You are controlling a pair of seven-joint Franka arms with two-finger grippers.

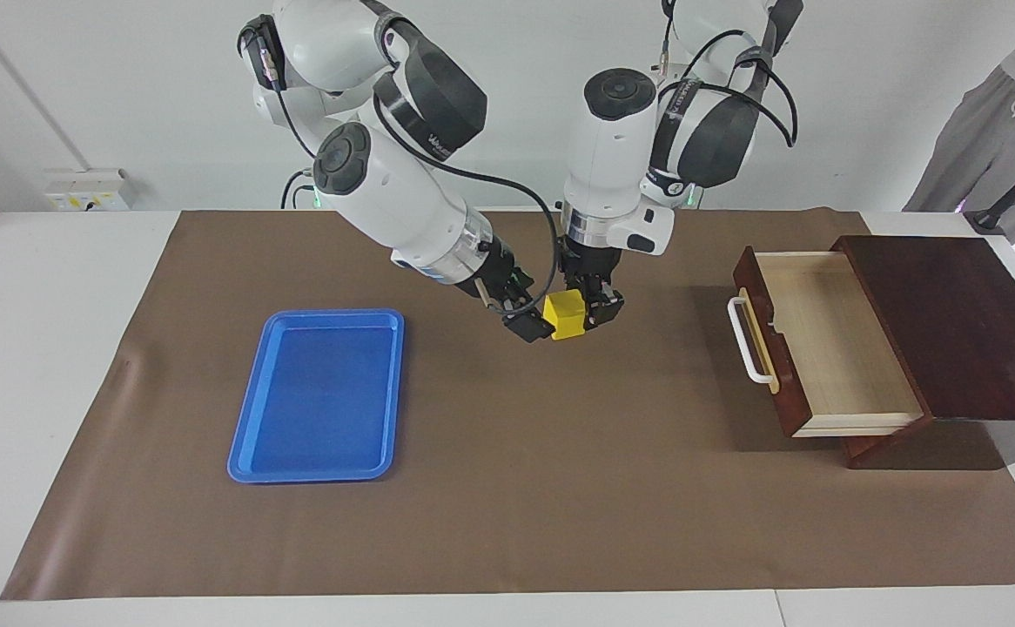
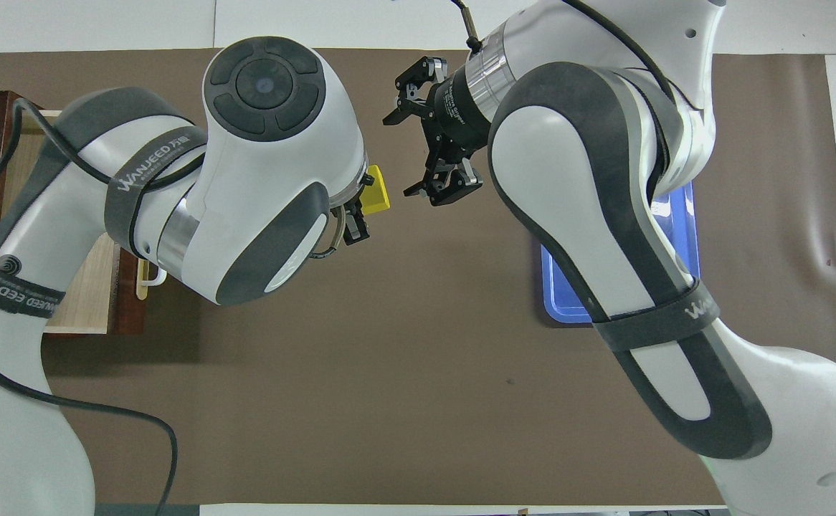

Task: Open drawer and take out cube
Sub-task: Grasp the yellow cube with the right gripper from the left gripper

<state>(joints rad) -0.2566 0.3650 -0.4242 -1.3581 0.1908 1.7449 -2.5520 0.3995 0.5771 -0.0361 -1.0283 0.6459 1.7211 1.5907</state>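
Note:
My left gripper (image 1: 584, 315) hangs over the middle of the brown mat, shut on the small yellow cube (image 1: 566, 313). In the overhead view the cube (image 2: 377, 192) sticks out from under the left wrist, and one left fingertip (image 2: 355, 228) shows beside it. My right gripper (image 1: 527, 320) is open, level with the cube on the side toward the blue tray, jaws pointing at it; its spread fingers show in the overhead view (image 2: 405, 155). The drawer (image 1: 830, 348) stands pulled out at the left arm's end, its light wood inside bare, with a white handle (image 1: 744, 341).
A blue tray (image 1: 316, 392) lies on the mat toward the right arm's end, mostly covered by the right arm in the overhead view (image 2: 685, 236). The dark wooden cabinet (image 1: 951, 322) holds the drawer. A person (image 1: 995, 113) stands by that corner.

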